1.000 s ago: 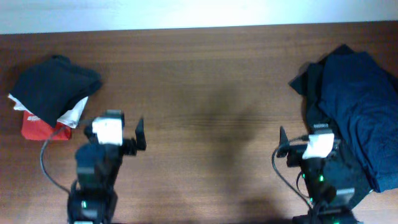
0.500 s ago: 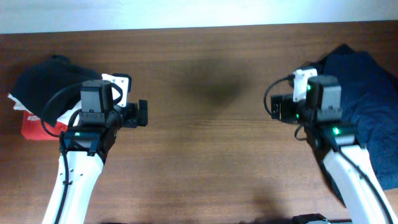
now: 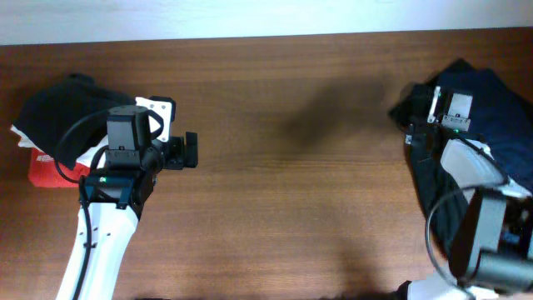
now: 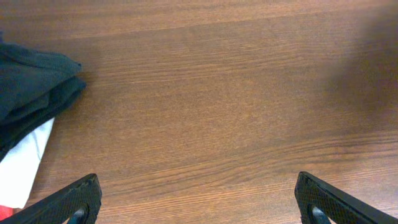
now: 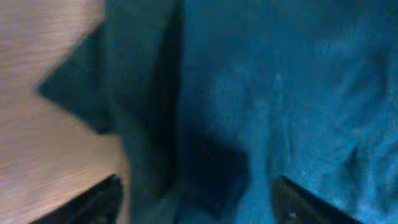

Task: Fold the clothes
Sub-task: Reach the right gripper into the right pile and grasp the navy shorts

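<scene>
The clothes lie in a heap at the table's right edge: a navy blue garment [image 3: 500, 117] on top of a thinner black one [image 3: 445, 221]. My right gripper [image 3: 416, 133] is open over the heap's left edge. In the right wrist view, which is blurred, the open fingers [image 5: 199, 208] straddle the dark black cloth [image 5: 143, 124], with the navy cloth [image 5: 298, 93] to the right. My left gripper [image 3: 190, 152] is open and empty over bare wood; its fingers [image 4: 199, 208] are spread wide.
A folded stack sits at the far left: black cloth [image 3: 71, 117] on white cloth [image 3: 100, 154] on a red piece [image 3: 46, 173]. Its corner shows in the left wrist view [image 4: 31, 93]. The wooden table [image 3: 283, 192] lies between the arms.
My right arm has swung from the table's middle-right to over the clothes heap. My left arm moved up the table at first, then stayed about still.
</scene>
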Robot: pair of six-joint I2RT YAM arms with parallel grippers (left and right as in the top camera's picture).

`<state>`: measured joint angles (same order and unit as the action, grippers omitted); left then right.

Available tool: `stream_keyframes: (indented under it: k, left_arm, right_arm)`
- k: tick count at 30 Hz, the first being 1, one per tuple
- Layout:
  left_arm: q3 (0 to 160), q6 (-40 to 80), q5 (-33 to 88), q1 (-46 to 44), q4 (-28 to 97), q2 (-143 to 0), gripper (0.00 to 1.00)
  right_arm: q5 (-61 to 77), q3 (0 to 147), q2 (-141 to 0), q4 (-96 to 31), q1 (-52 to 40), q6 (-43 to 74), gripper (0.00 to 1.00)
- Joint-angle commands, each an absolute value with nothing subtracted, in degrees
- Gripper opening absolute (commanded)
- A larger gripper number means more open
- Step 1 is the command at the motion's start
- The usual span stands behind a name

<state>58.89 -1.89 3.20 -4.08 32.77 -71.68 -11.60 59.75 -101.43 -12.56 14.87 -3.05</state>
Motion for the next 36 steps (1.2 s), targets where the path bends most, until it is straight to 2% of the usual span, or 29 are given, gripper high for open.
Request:
stream_keyframes:
  k: [1, 2, 4, 5, 6, 10, 13, 15, 19, 23, 36]
  left_arm:
    - [60.23, -1.43, 4.12, -4.25, 32.60, -71.13, 0.99]
    - [60.23, -1.43, 4.12, -4.25, 32.62, -71.13, 0.99]
    - [60.23, -1.43, 4.19, -4.25, 32.62, -71.13, 0.99]
    - [60.23, -1.43, 4.32, -4.25, 32.60, -71.13, 0.99]
    - [60.23, -1.43, 4.29, -4.25, 32.60, -71.13, 0.99]
    - [60.23, -1.43, 4.29, -4.25, 32.60, -71.13, 0.99]
    - [60.23, -1.43, 4.32, -4.25, 32.62, -71.13, 0.99]
    - [60.23, -1.43, 4.32, -4.25, 32.60, -71.13, 0.99]
    - [60.23, -1.45, 4.29, -4.25, 32.58, -71.13, 0.99]
    - [60.23, -1.43, 4.32, -4.25, 32.60, -71.13, 0.99]
    - [60.20, -1.45, 4.93, -4.25, 32.58, -71.13, 0.99]
  right_arm:
    - [-12.93, 60.45, -104.68, -9.21, 16.38, 0.49, 0.64]
    - [-12.95, 60.45, -105.30, -8.64, 16.53, 0.49, 0.58]
    - [-13.43, 60.45, -105.86, -8.43, 16.64, 0.51, 0.34]
    - [-14.57, 60.45, -105.91, -8.43, 16.62, 0.51, 0.09]
    - [-15.16, 60.51, -105.67, -8.08, 16.62, 0.51, 0.04]
    - [-15.73, 64.95, -101.78, -11.22, 16.62, 0.49, 0.04]
    - [-13.74, 72.25, -98.04, -19.03, 16.40, 0.45, 0.04]
    - [-6.52, 80.29, -95.83, -28.40, 15.70, -1.04, 0.04]
    - [9.82, 92.79, -93.97, -39.31, 12.99, -1.02, 0.04]
    - [20.29, 100.79, -93.60, -44.18, 7.66, -1.02, 0.04]
    - [20.78, 101.06, -103.31, -47.44, -18.35, -1.02, 0.04]
